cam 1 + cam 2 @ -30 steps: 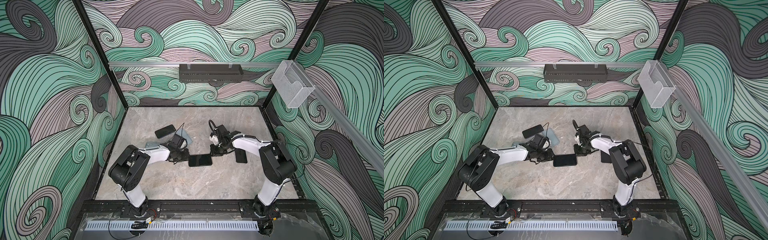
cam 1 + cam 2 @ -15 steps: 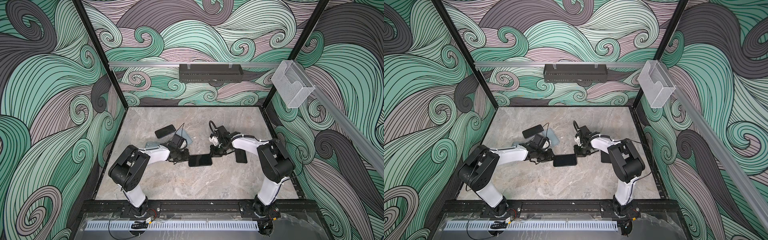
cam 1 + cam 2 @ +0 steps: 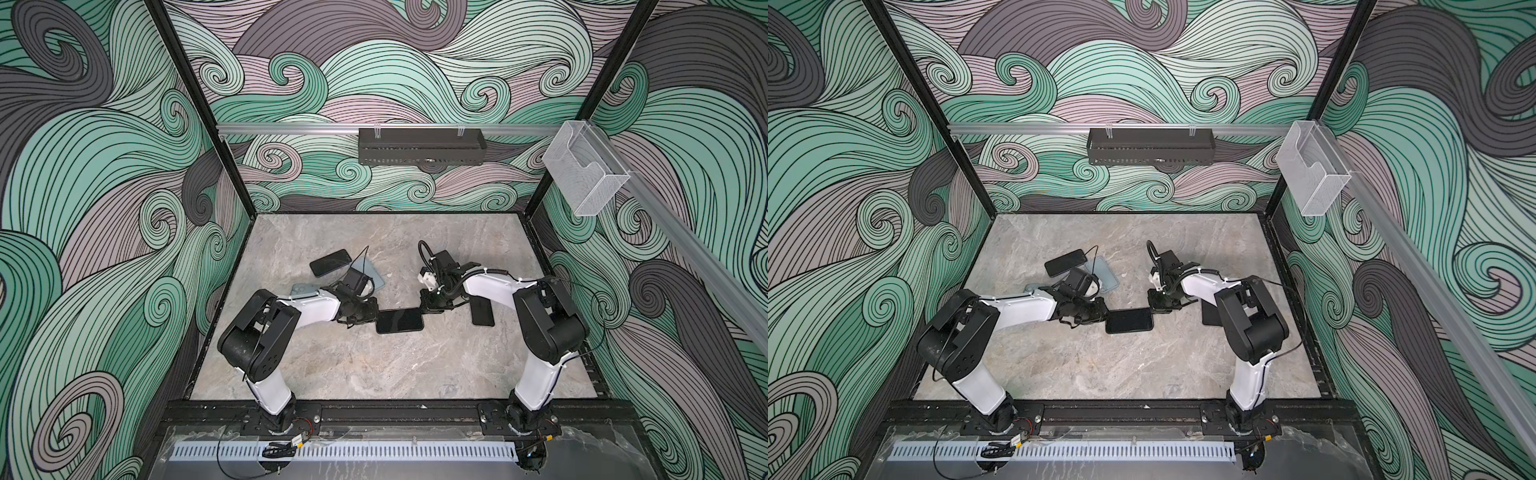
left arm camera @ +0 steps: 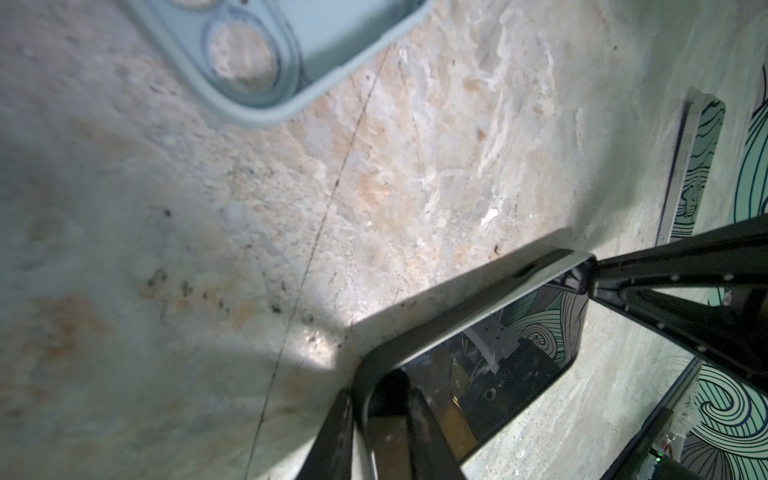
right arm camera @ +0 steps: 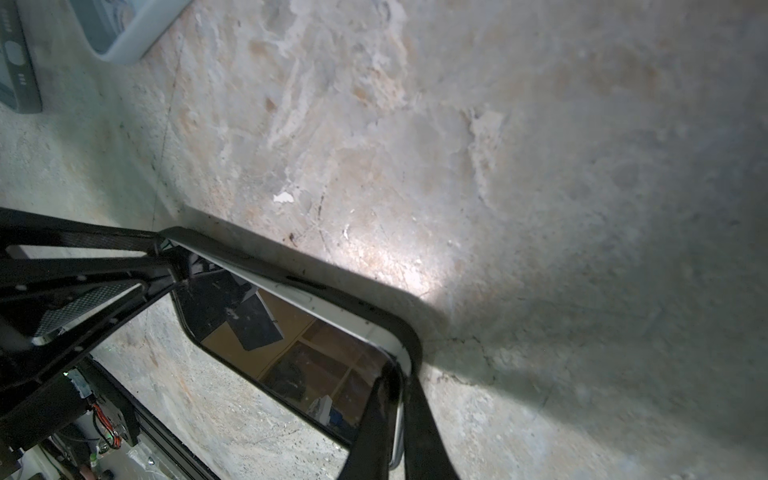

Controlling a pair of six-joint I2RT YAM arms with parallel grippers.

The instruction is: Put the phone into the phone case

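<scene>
My left tool (image 3: 373,319) clamps the glossy black phone (image 3: 400,321) at its nine-o'clock end; my right tool (image 3: 424,309) pinches its rounded two-o'clock corner.

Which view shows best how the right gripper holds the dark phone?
The right wrist view: the right gripper is in the foreground, one finger on each side of the phone. In both top views it is small at the phone's corner; the left wrist view shows it at the far corner.
</scene>
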